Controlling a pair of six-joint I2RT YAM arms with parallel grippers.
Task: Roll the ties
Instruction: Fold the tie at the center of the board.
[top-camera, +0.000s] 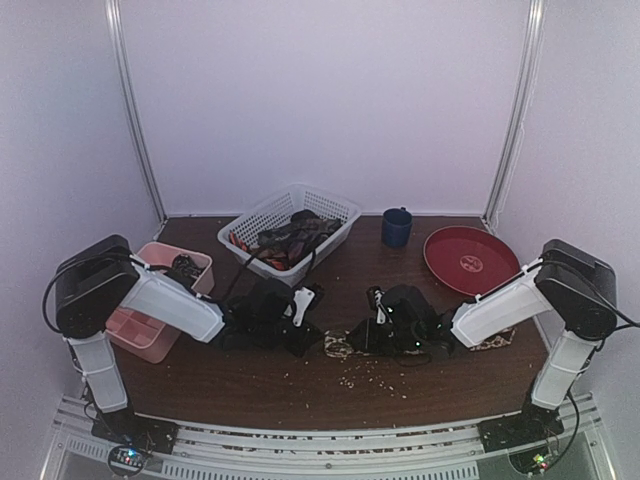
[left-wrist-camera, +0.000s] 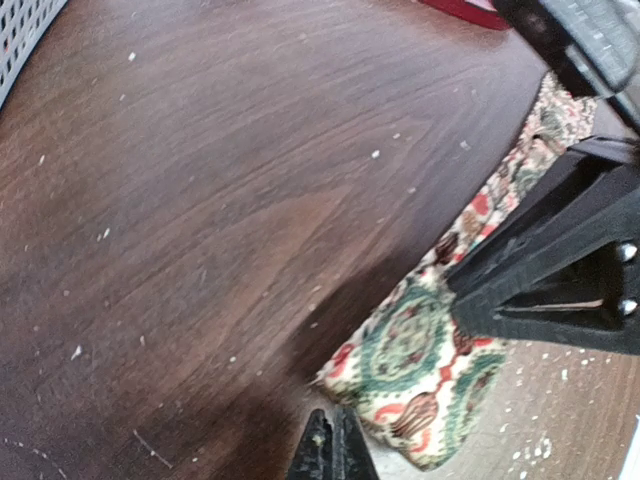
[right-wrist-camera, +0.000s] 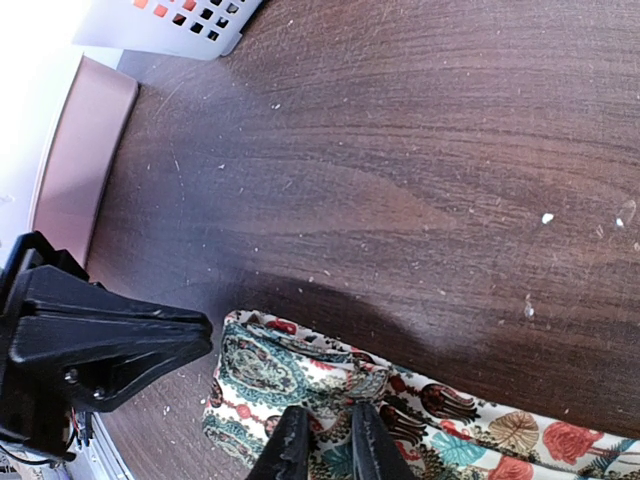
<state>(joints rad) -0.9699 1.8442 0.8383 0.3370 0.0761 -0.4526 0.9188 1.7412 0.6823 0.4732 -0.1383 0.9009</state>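
Observation:
A cream tie with teal and red paisley print (right-wrist-camera: 300, 380) lies along the table's near middle (top-camera: 340, 347), its left end folded over. My right gripper (right-wrist-camera: 330, 412) is shut on a fold of the tie near that end. My left gripper (left-wrist-camera: 333, 415) is shut and empty, its tips at the corner of the folded end (left-wrist-camera: 420, 370). In the top view the two grippers, left (top-camera: 312, 338) and right (top-camera: 368, 333), meet over the tie's left end. Other dark and red ties (top-camera: 290, 238) are heaped in the basket.
A white lattice basket (top-camera: 335, 208) stands at the back centre. A pink compartment tray (top-camera: 150, 325) is at the left, a blue mug (top-camera: 396, 227) and a red plate (top-camera: 470, 258) at the back right. Crumbs dot the dark wood table (top-camera: 380, 385).

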